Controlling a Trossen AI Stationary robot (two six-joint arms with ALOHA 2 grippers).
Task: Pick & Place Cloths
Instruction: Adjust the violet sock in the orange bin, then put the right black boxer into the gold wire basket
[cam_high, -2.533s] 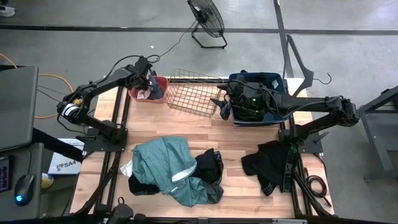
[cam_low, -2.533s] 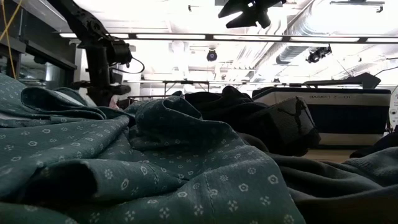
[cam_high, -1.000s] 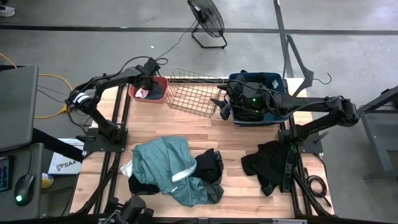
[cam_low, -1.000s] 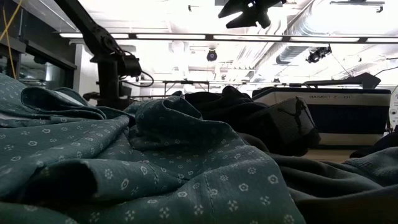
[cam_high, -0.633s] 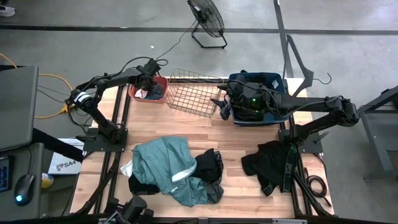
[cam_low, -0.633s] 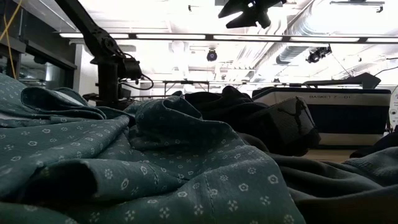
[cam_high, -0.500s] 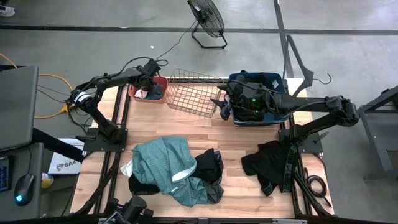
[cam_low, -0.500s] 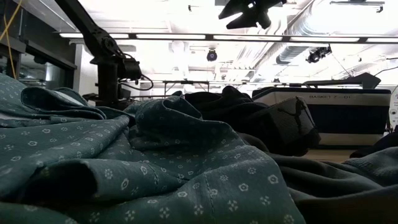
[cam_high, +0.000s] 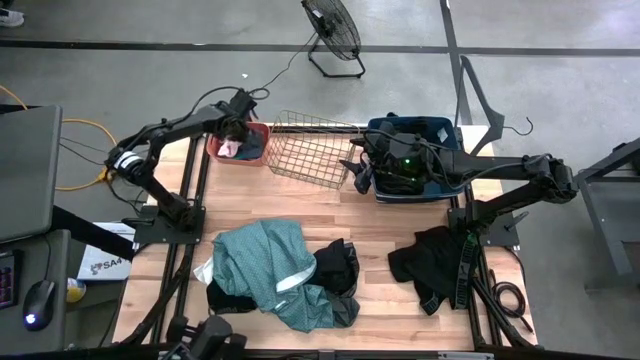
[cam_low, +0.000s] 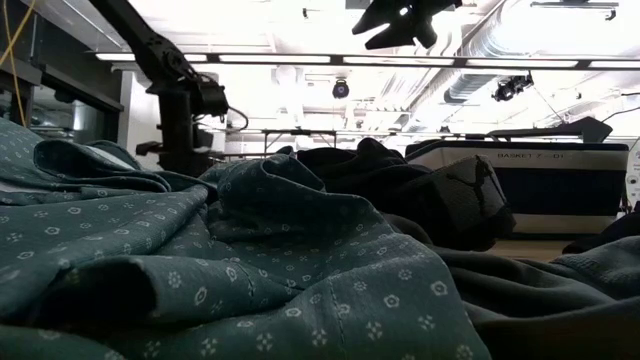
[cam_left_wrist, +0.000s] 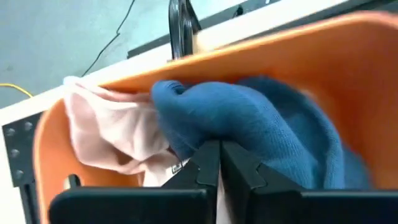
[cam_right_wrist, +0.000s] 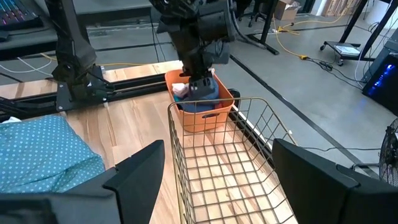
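Cloths, most of them: lying heaped on the near part of the table (cam_high: 370, 215) — large teal garment (cam_high: 262, 258) spread over black pieces (cam_high: 338, 268), another black garment (cam_high: 428, 262) apart at the right edge. Small pink piece (cam_left_wrist: 112, 134) and small blue piece (cam_left_wrist: 249, 127) sitting inside the coral tub (cam_high: 240, 143) at the far left corner.

Left gripper (cam_high: 236, 125): hovering just over the tub, lowering a little compared with a moment ago, when higher and farther along the rim. Fingers pressed together, pinching nothing visible, tips just above the blue piece in the left wrist view. Likely meaning: small pieces delivered, drop finished.

Left arm stretching from its base at the table's left edge up and across to the far corner, elbow bent, wrist pointing down.

Right gripper (cam_right_wrist: 214, 165): waiting over the dark blue bin (cam_high: 410, 150), beside the wire basket (cam_high: 308, 152), jaws spread wide, empty, unmoved.
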